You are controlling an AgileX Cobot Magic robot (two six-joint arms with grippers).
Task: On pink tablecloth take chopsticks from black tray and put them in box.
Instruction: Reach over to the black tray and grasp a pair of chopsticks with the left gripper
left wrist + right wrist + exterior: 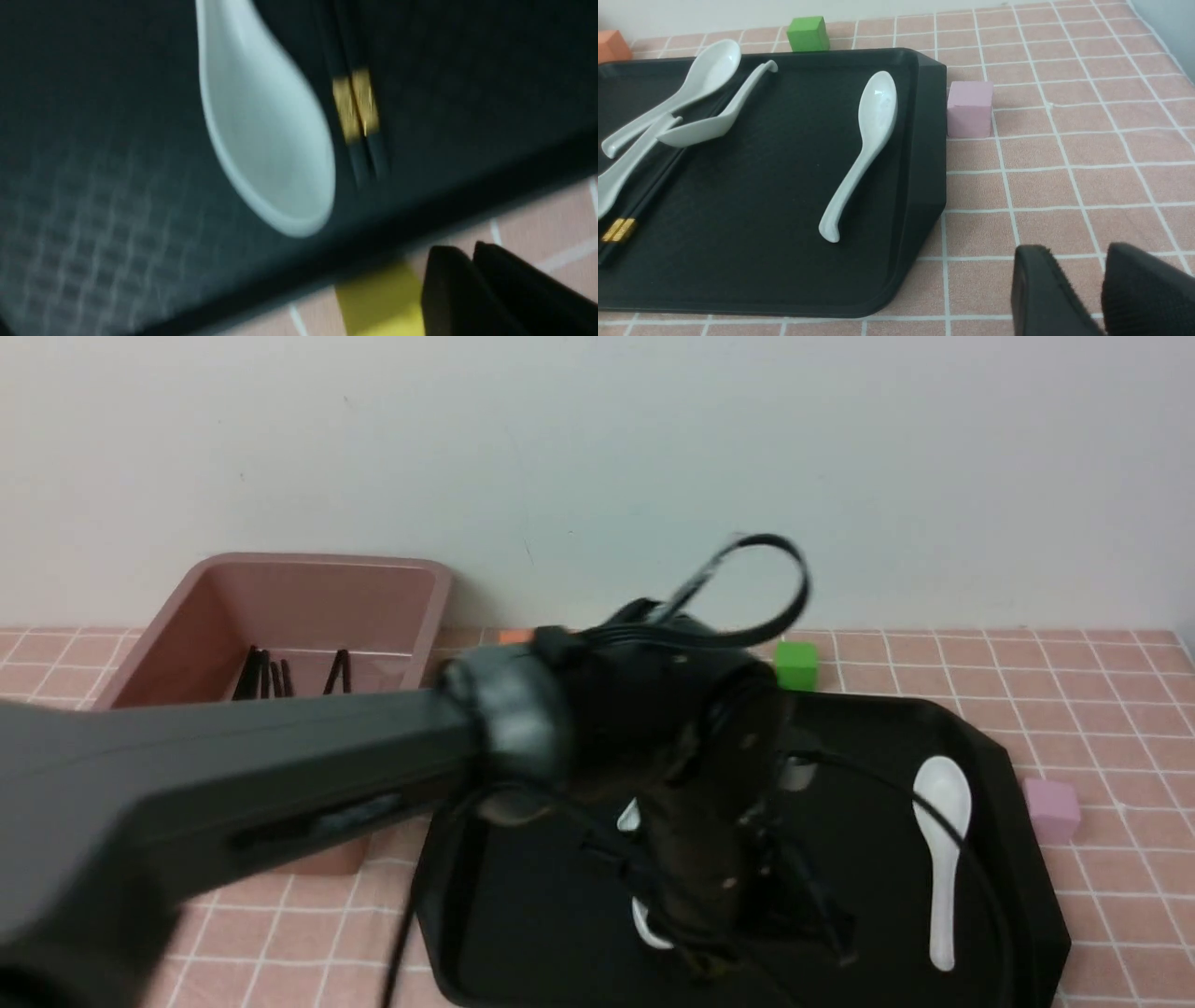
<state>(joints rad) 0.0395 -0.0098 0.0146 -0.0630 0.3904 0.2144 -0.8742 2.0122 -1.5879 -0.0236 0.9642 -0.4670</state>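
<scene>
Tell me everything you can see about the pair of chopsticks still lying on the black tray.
The chopsticks are two long, thin black sticks, each with a gold band near one end. They lie flat and side by side, touching, on the black tray. White spoons rest across their far part. In the left wrist view a spoon bowl sits right beside the bands. No hand touches them; the front view hides them behind the left arm.

Lab tabletop (coloured cubes (pixel 969 108), bare wall (pixel 597 457)).

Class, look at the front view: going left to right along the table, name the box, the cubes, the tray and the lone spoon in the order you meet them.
box → orange cube → green cube → black tray → white spoon → pink cube
</scene>
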